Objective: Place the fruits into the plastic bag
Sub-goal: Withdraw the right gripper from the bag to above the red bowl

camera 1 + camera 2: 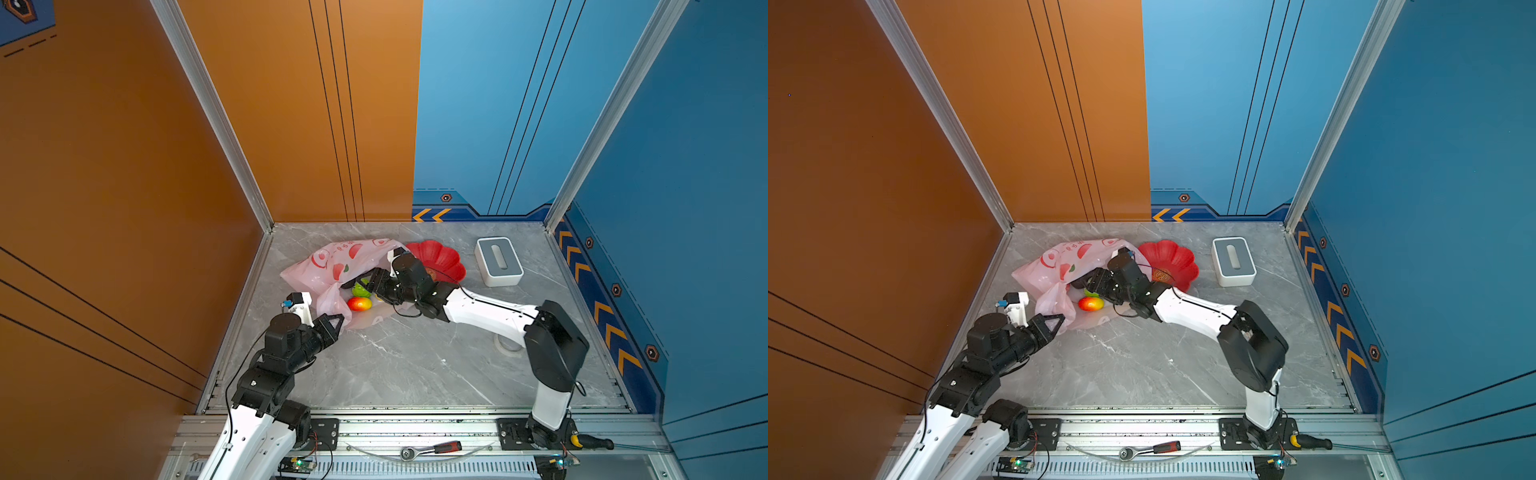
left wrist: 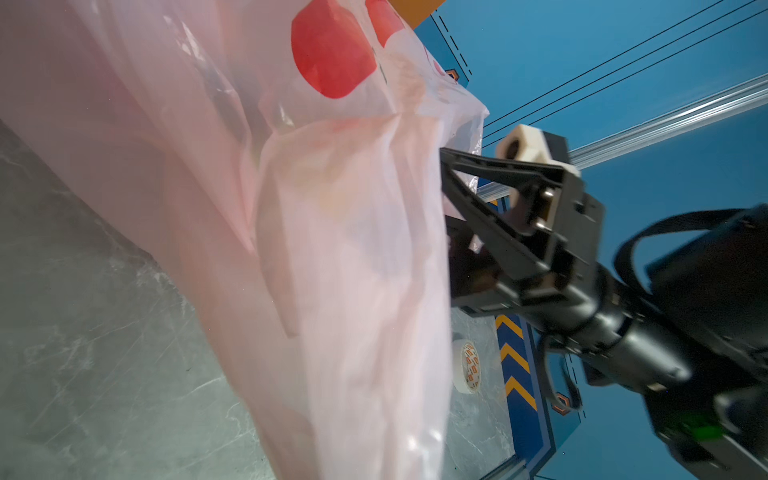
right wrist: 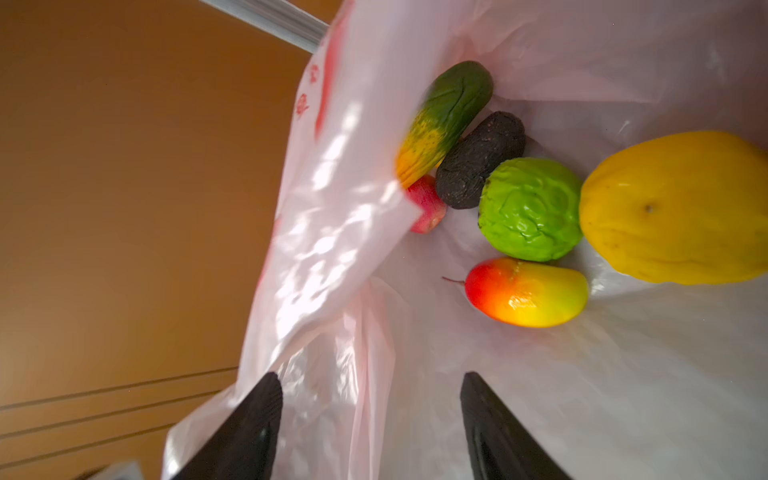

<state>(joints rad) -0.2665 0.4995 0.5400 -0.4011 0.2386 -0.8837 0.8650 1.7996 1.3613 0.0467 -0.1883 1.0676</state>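
The pale pink plastic bag lies at the back left of the table with its mouth held up. My left gripper is shut on the bag's near edge; in the left wrist view the bag hides its jaws. My right gripper stands open and holds nothing at the bag's mouth. Inside lie several fruits: a red-yellow mango, a green round one, a dark avocado, a green-yellow mango, a big yellow one and a red-pink apple, half hidden.
A red scalloped dish sits just behind my right wrist. A white-grey tissue box stands at the back right. A tape roll lies under my right arm. Tools rest on the front rail. Walls close in on three sides.
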